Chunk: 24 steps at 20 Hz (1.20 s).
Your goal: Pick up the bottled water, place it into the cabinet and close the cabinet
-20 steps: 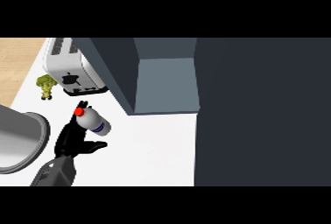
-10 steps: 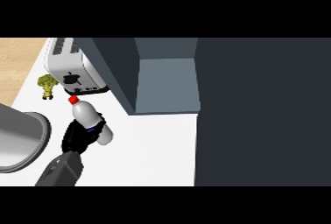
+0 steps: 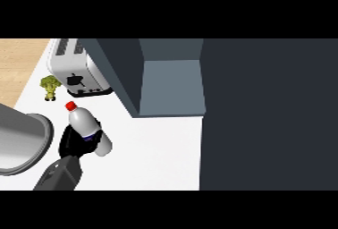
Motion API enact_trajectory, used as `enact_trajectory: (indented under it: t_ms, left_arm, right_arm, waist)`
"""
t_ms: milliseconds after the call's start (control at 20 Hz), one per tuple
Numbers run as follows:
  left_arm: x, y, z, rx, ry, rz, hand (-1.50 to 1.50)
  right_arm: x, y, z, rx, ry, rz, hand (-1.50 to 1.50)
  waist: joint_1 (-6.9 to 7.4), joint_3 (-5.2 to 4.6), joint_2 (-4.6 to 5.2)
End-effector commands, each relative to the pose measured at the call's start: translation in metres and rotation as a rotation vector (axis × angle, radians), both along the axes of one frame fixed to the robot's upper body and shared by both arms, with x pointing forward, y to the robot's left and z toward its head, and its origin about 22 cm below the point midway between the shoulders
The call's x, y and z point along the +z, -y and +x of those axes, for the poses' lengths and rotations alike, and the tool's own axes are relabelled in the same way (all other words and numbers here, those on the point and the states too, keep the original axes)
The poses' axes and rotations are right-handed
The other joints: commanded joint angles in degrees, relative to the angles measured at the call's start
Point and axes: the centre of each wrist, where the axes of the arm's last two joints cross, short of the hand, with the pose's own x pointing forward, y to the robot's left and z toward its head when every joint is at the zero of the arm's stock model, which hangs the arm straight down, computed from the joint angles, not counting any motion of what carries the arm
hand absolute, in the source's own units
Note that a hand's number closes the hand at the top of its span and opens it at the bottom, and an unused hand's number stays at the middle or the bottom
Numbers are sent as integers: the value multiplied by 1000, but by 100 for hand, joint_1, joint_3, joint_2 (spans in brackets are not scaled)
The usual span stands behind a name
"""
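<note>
Metal pot: cut off at the left edge. Broccoli: set on the counter beside the toaster, both unmoved. Left hand: fingers curled round the bottled water. The bottle is held above the counter, red cap tilted up-left, carried slightly higher and farther left than before. Open cabinet: seen to the right; its dark door stands open.
</note>
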Motion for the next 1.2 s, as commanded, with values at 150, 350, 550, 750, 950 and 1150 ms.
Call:
enact_trajectory:
  t_ms: [150,350,550,750,950,1150]
  left_arm:
    - [-9,-22,-38,61,117,103,150]
    - [9,-11,-18,23,104,116,150]
    - [24,22,-2,-25,137,120,150]
    - [39,74,10,-68,130,112,150]
    - [67,97,15,-96,140,123,150]
    - [96,125,25,-61,168,161,150]
  right_arm:
    - [29,-16,-5,8,64,14,-150]
    - [37,-19,-19,10,69,1,-150]
    - [42,-21,-14,16,64,7,-150]
    - [41,-13,-15,31,55,-6,-150]
    - [40,-19,-14,20,59,7,-150]
    - [42,-15,-10,26,72,12,-150]
  waist:
    - [124,11,-22]
    - [73,15,-41]
    - [120,14,-35]
    - [103,14,-43]
    - [120,11,-48]
    - [79,8,-36]
